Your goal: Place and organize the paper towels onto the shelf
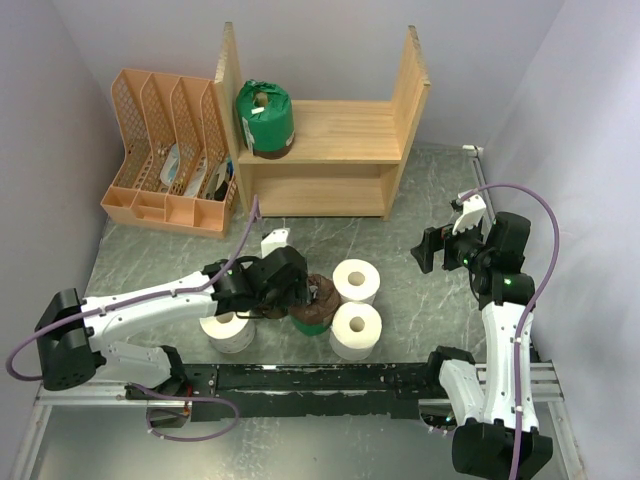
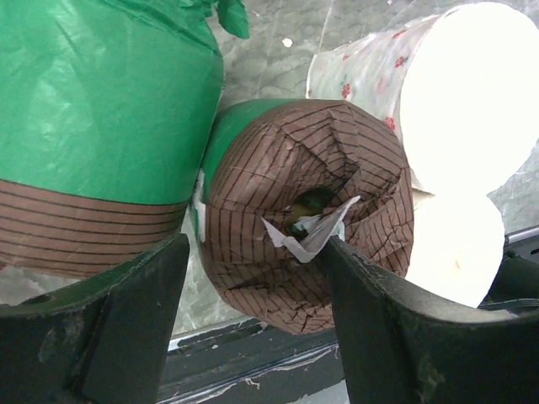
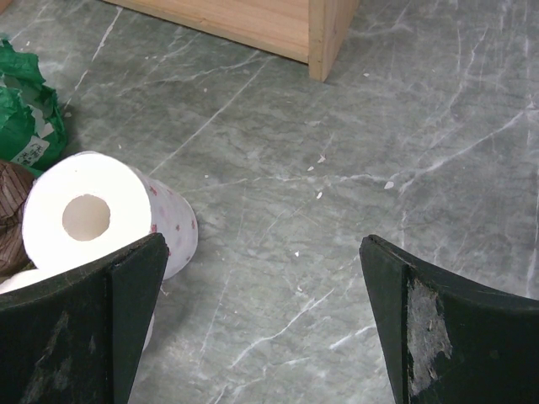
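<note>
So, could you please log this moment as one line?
left hand: open, straddling brown-and-green plastic-wrapped paper towel roll | right hand: open, empty | light wooden shelf: holds one green-wrapped roll

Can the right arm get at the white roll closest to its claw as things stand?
Probably yes: the right claw is open and empty, with only bare table between it and that white roll. The left claw straddles the brown-wrapped roll next to it.
</note>
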Action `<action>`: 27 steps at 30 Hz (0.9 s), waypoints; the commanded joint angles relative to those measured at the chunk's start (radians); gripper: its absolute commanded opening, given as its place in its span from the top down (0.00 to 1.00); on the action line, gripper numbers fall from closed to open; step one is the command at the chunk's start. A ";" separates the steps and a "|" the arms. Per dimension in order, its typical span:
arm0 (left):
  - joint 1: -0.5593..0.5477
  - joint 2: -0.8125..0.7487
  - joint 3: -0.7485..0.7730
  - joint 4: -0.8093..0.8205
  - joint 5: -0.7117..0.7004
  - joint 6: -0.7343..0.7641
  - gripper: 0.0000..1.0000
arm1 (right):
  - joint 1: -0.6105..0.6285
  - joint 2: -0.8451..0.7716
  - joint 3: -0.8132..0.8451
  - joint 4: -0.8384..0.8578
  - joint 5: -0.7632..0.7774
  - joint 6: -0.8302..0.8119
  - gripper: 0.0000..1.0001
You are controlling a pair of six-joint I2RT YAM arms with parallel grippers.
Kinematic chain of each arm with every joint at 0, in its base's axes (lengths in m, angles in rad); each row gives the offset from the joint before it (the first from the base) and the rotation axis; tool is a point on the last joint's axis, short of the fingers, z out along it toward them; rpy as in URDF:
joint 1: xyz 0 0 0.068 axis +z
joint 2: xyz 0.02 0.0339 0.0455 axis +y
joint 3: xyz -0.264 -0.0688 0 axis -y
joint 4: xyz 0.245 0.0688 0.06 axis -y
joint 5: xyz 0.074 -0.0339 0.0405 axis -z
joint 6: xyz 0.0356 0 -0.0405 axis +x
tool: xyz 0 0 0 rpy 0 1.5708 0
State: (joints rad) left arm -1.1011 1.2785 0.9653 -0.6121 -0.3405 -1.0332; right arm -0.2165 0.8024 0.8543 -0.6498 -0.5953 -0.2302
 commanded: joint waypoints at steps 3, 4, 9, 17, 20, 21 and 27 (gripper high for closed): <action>-0.029 0.051 0.032 0.065 -0.012 -0.021 0.27 | -0.001 -0.014 0.005 -0.002 -0.008 -0.014 0.00; -0.036 0.057 0.034 0.065 -0.018 -0.021 0.31 | 0.000 -0.015 0.005 -0.002 -0.008 -0.014 0.00; -0.067 0.100 0.060 0.029 -0.058 -0.020 0.41 | 0.000 -0.014 0.005 -0.002 -0.009 -0.015 0.00; -0.099 0.123 0.092 0.006 -0.083 -0.003 0.82 | 0.000 -0.014 0.005 -0.001 -0.008 -0.014 0.00; -0.115 0.137 0.133 -0.021 -0.099 0.030 0.82 | 0.000 -0.012 0.004 -0.001 -0.008 -0.014 0.00; -0.117 0.141 0.143 -0.027 -0.100 0.040 0.84 | 0.000 -0.012 0.005 -0.002 -0.008 -0.014 0.00; -0.118 0.108 0.170 -0.009 -0.081 0.107 0.93 | 0.000 -0.013 0.005 -0.001 -0.005 -0.014 0.00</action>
State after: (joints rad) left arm -1.2076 1.4155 1.0847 -0.6537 -0.4343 -0.9817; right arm -0.2165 0.7990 0.8543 -0.6498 -0.5949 -0.2371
